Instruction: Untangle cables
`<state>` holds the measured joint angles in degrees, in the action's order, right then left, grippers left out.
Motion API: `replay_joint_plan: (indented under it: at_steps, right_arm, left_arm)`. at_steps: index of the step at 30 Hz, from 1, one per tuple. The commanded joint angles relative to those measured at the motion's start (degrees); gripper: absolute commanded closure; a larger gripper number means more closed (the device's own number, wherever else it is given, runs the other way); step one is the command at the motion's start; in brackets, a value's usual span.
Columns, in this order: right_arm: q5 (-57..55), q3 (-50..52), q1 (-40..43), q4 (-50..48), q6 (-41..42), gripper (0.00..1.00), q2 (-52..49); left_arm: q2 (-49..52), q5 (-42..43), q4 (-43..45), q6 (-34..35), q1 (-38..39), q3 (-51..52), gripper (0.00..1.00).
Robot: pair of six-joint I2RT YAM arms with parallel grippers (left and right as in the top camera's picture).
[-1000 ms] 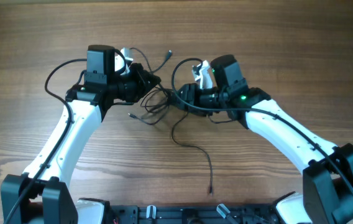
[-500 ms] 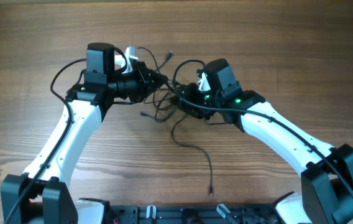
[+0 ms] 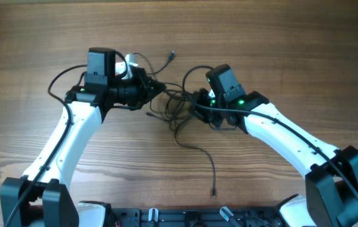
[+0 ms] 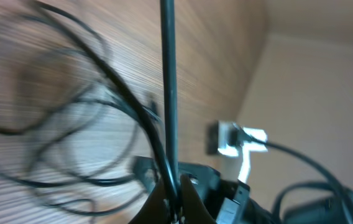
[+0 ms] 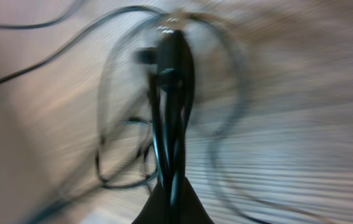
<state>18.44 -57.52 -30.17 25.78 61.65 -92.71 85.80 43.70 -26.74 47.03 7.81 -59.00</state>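
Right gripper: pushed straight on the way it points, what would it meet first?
The cables bunched just ahead of the right gripper; what it would meet past them I can't say, as height is hard to judge.

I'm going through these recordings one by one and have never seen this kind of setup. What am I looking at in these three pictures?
These are two white robot arms, the left arm and the right arm, working at a wooden table. The wide picture looks down from above. The other two come from a small camera on each wrist, looking along that arm's jaws. Between the arms lies a tangle of thin black cables, with one end trailing toward the arms' bases. In the left wrist view the jaws are shut on one taut strand. In the blurred right wrist view they are shut on a bunch of strands.
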Motion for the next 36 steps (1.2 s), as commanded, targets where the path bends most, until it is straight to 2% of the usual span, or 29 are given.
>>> replay_joint_plan:
  at_steps: [1, 4, 8, 13, 14, 15, 16, 17, 18, 20, 25, 27, 29, 31, 36]
  right_arm:
    - [-11.3, -0.2, 2.2, 5.0, -3.8, 0.96, -0.7]
    - [-11.8, -0.2, 5.0, 6.4, -6.2, 0.96, -0.7]
    - [-10.8, -0.2, 5.4, 5.1, -6.4, 0.96, -0.7]
    - [4.5, -0.2, 5.4, -6.4, -21.0, 0.96, -0.7]
    - [13.3, -0.2, 5.4, -11.4, -28.0, 0.96, -0.7]
    - [18.6, -0.2, 5.4, -14.4, -30.7, 0.96, -0.7]
    - [24.3, -0.2, 5.4, -17.9, -32.3, 0.96, -0.7]
    - [28.6, -0.2, 5.4, -20.8, -33.1, 0.96, -0.7]
    - [31.0, -0.2, 5.4, -22.8, -33.1, 0.96, -0.7]
    - [34.1, -0.2, 5.4, -25.9, -33.0, 0.95, -0.7]
    - [34.0, -0.2, 5.4, -26.3, -32.9, 0.92, -0.7]
    - [34.0, -0.2, 5.4, -26.4, -32.9, 0.92, -0.7]
    - [34.0, -0.2, 5.4, -26.8, -32.0, 0.92, -0.7]
    - [34.0, -0.2, 5.4, -28.3, -30.5, 0.93, -0.7]
    - [34.7, -0.2, 5.4, -33.4, -26.3, 0.96, -0.7]
  left_arm:
    - [-1.2, -7.9, -4.3, -6.6, -7.1, -0.3, 0.96]
    - [-1.2, -6.9, -7.0, -6.8, -16.5, -0.3, 0.96]
    - [-1.2, -6.3, -9.6, -6.8, -20.7, -0.3, 0.96]
    - [-1.2, -6.3, -12.1, -7.9, -20.0, -0.2, 0.95]
    - [-1.2, -6.3, -12.9, -8.2, -19.6, -0.2, 0.91]
    - [-1.2, -6.3, -13.3, -9.6, -19.1, -0.2, 0.70]
    - [-1.2, -6.3, -13.7, -11.3, -18.6, -0.2, 0.57]
    - [-1.2, -6.3, -14.2, -12.5, -18.2, -0.2, 0.48]
    - [-1.2, -6.5, -14.9, -13.2, -17.7, -0.2, 0.42]
    - [-1.2, -6.5, -15.5, -14.3, -16.7, -0.2, 0.37]
    - [-1.2, -6.5, -15.5, -19.2, -13.1, -0.2, 0.37]
    - [-1.2, -6.5, -15.5, -22.3, -10.8, -0.2, 0.40]
    - [-1.2, -3.0, -15.5, -31.2, -7.5, -0.2, 0.49]
    - [-1.2, -2.6, -15.5, -35.1, -5.0, -0.2, 0.50]
    - [-1.2, -4.2, -13.1, -34.6, -2.0, -0.2, 0.40]
